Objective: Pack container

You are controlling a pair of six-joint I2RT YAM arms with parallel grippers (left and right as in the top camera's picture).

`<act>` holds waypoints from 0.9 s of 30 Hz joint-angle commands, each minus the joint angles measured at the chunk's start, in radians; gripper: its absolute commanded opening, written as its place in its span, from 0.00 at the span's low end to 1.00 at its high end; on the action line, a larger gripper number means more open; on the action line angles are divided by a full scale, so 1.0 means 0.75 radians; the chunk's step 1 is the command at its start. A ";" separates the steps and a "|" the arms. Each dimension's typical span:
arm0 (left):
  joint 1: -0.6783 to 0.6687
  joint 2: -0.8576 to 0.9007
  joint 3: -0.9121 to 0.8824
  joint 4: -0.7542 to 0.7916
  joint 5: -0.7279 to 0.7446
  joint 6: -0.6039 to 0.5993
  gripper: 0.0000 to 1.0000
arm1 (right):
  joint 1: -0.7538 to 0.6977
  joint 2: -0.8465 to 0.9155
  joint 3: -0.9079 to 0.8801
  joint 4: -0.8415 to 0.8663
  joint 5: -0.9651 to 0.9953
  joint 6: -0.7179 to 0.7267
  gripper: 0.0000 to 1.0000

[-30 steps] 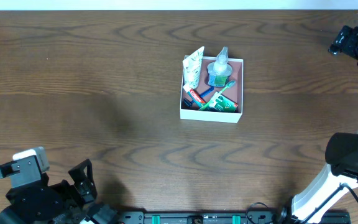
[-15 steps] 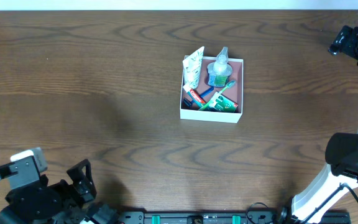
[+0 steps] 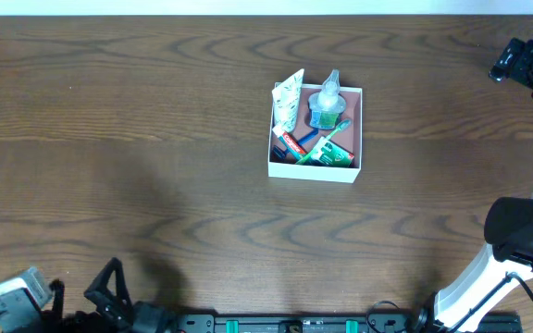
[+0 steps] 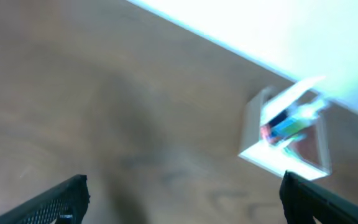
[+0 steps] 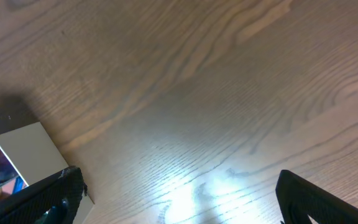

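Nearest, my left gripper [image 4: 184, 186], fingers spread, at the wooden table's [image 3: 155, 139] front edge; mid-table, right of centre, the container [image 3: 313, 168] holding tubes [image 3: 288, 97] and a bottle [image 3: 326, 100]; farthest, my right gripper [image 5: 178, 177], fingers likewise spread, at the far right corner.

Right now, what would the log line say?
container: toiletries inside | left claw: open, empty | right claw: open, empty

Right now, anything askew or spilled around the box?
Nothing spilled on the table. One oddity: the white tube leans tilted over the box's upper-left corner in the overhead view, poking past the rim. The other items sit inside, jumbled.
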 commanded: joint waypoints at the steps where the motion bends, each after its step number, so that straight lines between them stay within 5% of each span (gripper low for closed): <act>1: 0.053 -0.073 -0.125 0.160 0.195 0.277 0.98 | -0.003 -0.031 0.013 -0.001 0.000 0.019 0.99; 14: 0.146 -0.136 -0.727 0.840 0.287 0.367 0.98 | -0.003 -0.031 0.013 -0.001 0.000 0.019 0.99; 27: 0.272 -0.451 -1.407 1.459 0.288 0.419 0.97 | -0.003 -0.031 0.013 -0.001 0.000 0.019 0.99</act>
